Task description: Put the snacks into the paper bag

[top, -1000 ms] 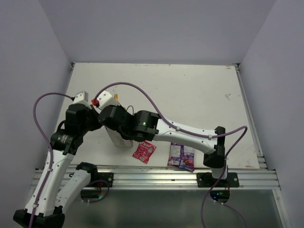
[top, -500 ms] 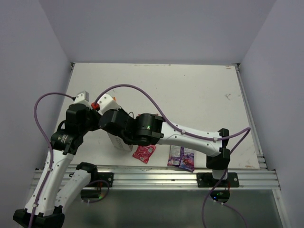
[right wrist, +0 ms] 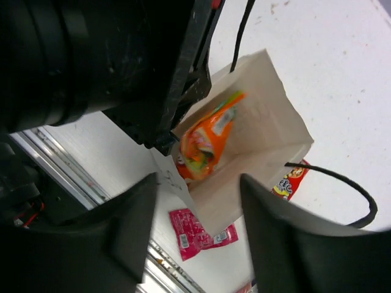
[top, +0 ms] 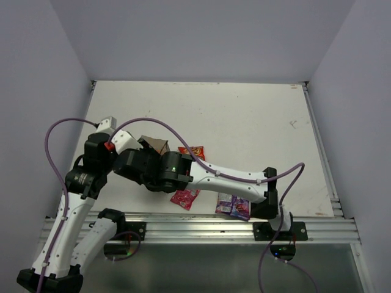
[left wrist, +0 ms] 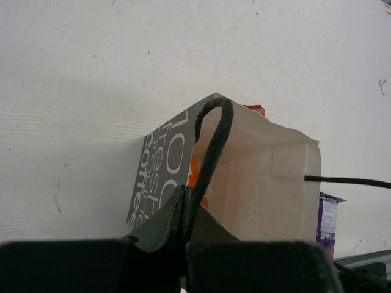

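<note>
Beneath the right jaws: a matt white-beige paper bag (right wrist: pixel 256 122), a glossy orange packet (right wrist: pixel 208 137) inside; the black cord handle (left wrist: pixel 211 146) looks rough, the white tabletop (left wrist: pixel 183 49) matt, scuffed.

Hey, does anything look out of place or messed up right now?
Nothing spilled or torn. The orange-yellow bag sits slanted inside the paper bag, whose rim the left tool pinches. The red chip bag, pink-red sachet and purple packet lie outside on the table.
</note>
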Controlling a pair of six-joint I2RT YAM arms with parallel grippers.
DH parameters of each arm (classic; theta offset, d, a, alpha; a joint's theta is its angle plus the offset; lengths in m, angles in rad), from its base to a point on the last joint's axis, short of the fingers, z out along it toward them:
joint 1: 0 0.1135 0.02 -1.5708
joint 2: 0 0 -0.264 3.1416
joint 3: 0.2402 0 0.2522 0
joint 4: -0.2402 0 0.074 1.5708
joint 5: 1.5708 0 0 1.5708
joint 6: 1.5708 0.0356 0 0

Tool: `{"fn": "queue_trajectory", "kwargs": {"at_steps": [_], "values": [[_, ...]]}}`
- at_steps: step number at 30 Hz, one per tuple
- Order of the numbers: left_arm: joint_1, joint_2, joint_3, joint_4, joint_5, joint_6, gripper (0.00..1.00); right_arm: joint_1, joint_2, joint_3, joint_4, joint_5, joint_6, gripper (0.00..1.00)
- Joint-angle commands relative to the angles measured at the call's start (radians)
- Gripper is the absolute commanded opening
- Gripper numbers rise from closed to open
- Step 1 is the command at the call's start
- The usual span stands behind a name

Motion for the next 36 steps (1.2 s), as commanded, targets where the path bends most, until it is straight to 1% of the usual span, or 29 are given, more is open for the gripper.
{"fn": "queue_trajectory", "kwargs": {"at_steps": [1, 2, 4, 5, 6, 7, 8, 9, 10, 11, 13, 14, 15, 16, 17, 18, 19, 21, 22, 24, 26, 29, 31, 32, 36], "values": [[-0.003, -0.003, 0.022, 0.055, 0.031, 0.03, 0.0, 0.017, -0.064, 0.116, -0.018, 0.046, -0.015, 0.67], [-0.003, -0.004, 0.022, 0.058, 0.033, 0.033, 0.0, 0.017, -0.084, 0.115, -0.024, 0.088, -0.015, 0.99], [-0.003, -0.004, 0.024, 0.06, 0.031, 0.04, 0.0, 0.017, -0.177, 0.088, -0.028, 0.135, -0.006, 0.99], [-0.003, -0.006, 0.026, 0.06, 0.03, 0.044, 0.0, 0.017, -0.22, 0.028, -0.044, 0.16, 0.011, 0.99], [-0.003, -0.006, 0.026, 0.06, 0.027, 0.046, 0.0, 0.015, -0.262, -0.018, -0.051, 0.219, 0.056, 0.99], [-0.003, -0.006, 0.024, 0.056, 0.025, 0.047, 0.0, 0.015, -0.353, -0.073, -0.067, 0.25, 0.089, 0.99], [-0.003, -0.006, 0.026, 0.055, 0.025, 0.047, 0.0, 0.015, -0.4, -0.201, -0.099, 0.284, 0.124, 0.99], [-0.003, -0.006, 0.023, 0.056, 0.025, 0.047, 0.0, 0.015, -0.444, -0.28, -0.111, 0.306, 0.202, 0.99], [-0.003, -0.006, 0.024, 0.055, 0.026, 0.047, 0.0, 0.009, -0.546, -0.445, -0.122, 0.332, 0.25, 0.99], [-0.003, -0.006, 0.022, 0.053, 0.028, 0.049, 0.0, 0.008, -0.594, -0.531, -0.127, 0.326, 0.335, 0.99], [-0.003, -0.004, 0.024, 0.05, 0.028, 0.05, 0.0, 0.005, -0.688, -0.699, -0.122, 0.318, 0.438, 0.99], [-0.003, -0.003, 0.024, 0.047, 0.028, 0.053, 0.0, 0.003, -0.769, -0.851, -0.117, 0.314, 0.495, 0.99], [-0.003, -0.001, 0.027, 0.043, 0.028, 0.055, 0.0, 0.002, -0.805, -0.921, -0.105, 0.309, 0.582, 0.99], [-0.003, -0.001, 0.033, 0.038, 0.028, 0.056, 0.0, -0.001, -0.838, -0.986, -0.093, 0.304, 0.622, 0.99], [-0.003, -0.001, 0.036, 0.032, 0.026, 0.061, 0.0, -0.003, -0.904, -1.103, -0.044, 0.288, 0.644, 0.99], [-0.003, 0.0, 0.038, 0.027, 0.026, 0.061, 0.0, -0.004, -0.931, -1.156, -0.01, 0.269, 0.652, 0.99], [-0.003, 0.004, 0.044, 0.023, 0.026, 0.063, 0.0, -0.021, -0.955, -1.243, 0.02, 0.249, 0.659, 0.99], [-0.003, 0.004, 0.044, 0.018, 0.031, 0.061, 0.0, -0.056, -0.989, -1.311, 0.05, 0.161, 0.711, 0.99], [-0.004, 0.005, 0.047, 0.017, 0.036, 0.063, 0.0, -0.096, -0.992, -1.346, 0.068, 0.119, 0.709, 0.99], [-0.004, 0.004, 0.05, 0.012, 0.037, 0.058, 0.0, -0.138, -0.978, -1.44, 0.106, 0.03, 0.722, 0.99], [-0.003, -0.001, 0.052, 0.006, 0.036, 0.057, 0.0, -0.143, -0.96, -1.514, 0.175, -0.002, 0.721, 0.98], [-0.003, -0.006, 0.056, -0.009, 0.033, 0.055, 0.0, -0.162, -0.905, -1.557, 0.238, -0.036, 0.71, 0.99], [-0.003, -0.01, 0.055, -0.013, 0.033, 0.052, 0.0, -0.218, -0.874, -1.604, 0.298, -0.11, 0.672, 0.99], [-0.003, -0.012, 0.056, -0.014, 0.033, 0.05, 0.0, -0.233, -0.868, -1.62, 0.356, -0.128, 0.66, 0.99], [-0.003, -0.019, 0.064, -0.026, 0.02, 0.044, 0.0, -0.276, -0.807, -1.664, 0.422, -0.167, 0.629, 0.99]]}}
